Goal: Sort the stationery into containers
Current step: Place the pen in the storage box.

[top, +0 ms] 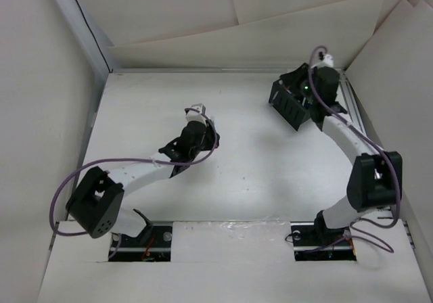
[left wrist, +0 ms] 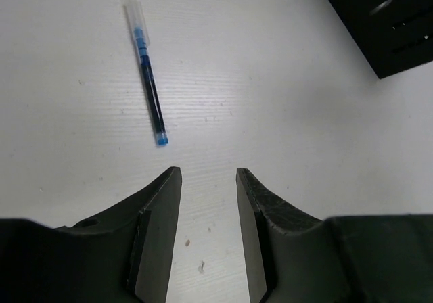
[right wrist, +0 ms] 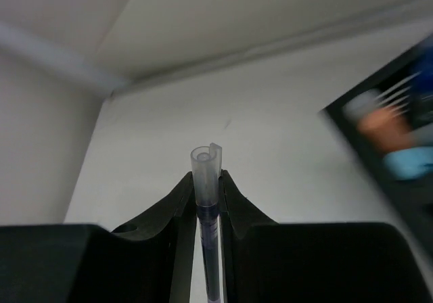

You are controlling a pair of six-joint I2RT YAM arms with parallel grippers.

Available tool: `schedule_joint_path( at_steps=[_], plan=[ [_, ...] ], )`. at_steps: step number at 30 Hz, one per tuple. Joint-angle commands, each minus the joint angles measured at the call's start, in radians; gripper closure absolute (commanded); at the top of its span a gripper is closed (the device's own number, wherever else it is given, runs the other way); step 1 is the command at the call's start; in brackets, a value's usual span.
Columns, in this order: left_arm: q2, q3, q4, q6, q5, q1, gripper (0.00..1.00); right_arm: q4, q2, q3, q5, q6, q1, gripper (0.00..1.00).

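Nearest its wrist camera, the right gripper (right wrist: 206, 181) is clamped on a clear-barrelled pen (right wrist: 204, 168), whose capped end juts past the fingertips. The black organizer (right wrist: 396, 147) lies just off to that camera's right. The overhead view places this gripper above the organizer at the far right of the tabletop (top: 243, 181).

The step in hand appears to be delivering this pen. The next move calls for centring it over a compartment and parting the jaws.

Across the tabletop, the left gripper (left wrist: 208, 181) hovers with its jaws apart and empty. A blue pen (left wrist: 147, 73) lies flat ahead and to the left of its fingertips, apart from them. Taking it would likely mean moving forward and left, then turning to straddle the barrel.

Much is unclear. The organizer is smeared by blur in the right wrist view, and the orange and pale blue shapes inside it cannot be identified. Only a corner shows in the left wrist view, and the right arm covers part of it from above. The target compartment cannot be told.
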Motion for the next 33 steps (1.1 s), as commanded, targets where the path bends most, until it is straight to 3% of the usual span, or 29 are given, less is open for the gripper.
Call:
schedule_joint_path(
  at_steps=[1, 4, 8, 14, 23, 26, 30, 33],
  plan=[
    [0.116, 0.11, -0.074, -0.003, -0.06, 0.011, 0.66, -0.034, -0.125, 0.022, 0.366, -0.104, -0.081, 0.86],
    [0.189, 0.179, -0.116, -0.012, -0.092, 0.036, 0.67, -0.034, -0.147, 0.032, 0.583, -0.156, -0.124, 0.85],
    [0.288, 0.237, -0.137, -0.012, -0.13, 0.045, 0.66, -0.034, -0.12, 0.056, 0.743, -0.222, -0.147, 0.85],
    [0.411, 0.347, -0.206, -0.012, -0.179, 0.045, 0.65, -0.034, -0.017, 0.09, 0.8, -0.258, -0.156, 0.87],
    [0.506, 0.393, -0.225, -0.012, -0.211, 0.045, 0.58, -0.005, 0.046, 0.09, 0.813, -0.245, -0.156, 0.87],
    [0.517, 0.393, -0.225, -0.012, -0.211, 0.045, 0.58, -0.005, 0.046, 0.09, 0.834, -0.245, -0.137, 0.8],
    [0.526, 0.393, -0.225, -0.012, -0.211, 0.045, 0.58, -0.005, 0.046, 0.081, 0.843, -0.245, -0.118, 0.59],
    [0.536, 0.393, -0.225, -0.012, -0.202, 0.045, 0.58, -0.005, 0.031, 0.059, 0.843, -0.236, -0.109, 0.49]
  ],
)
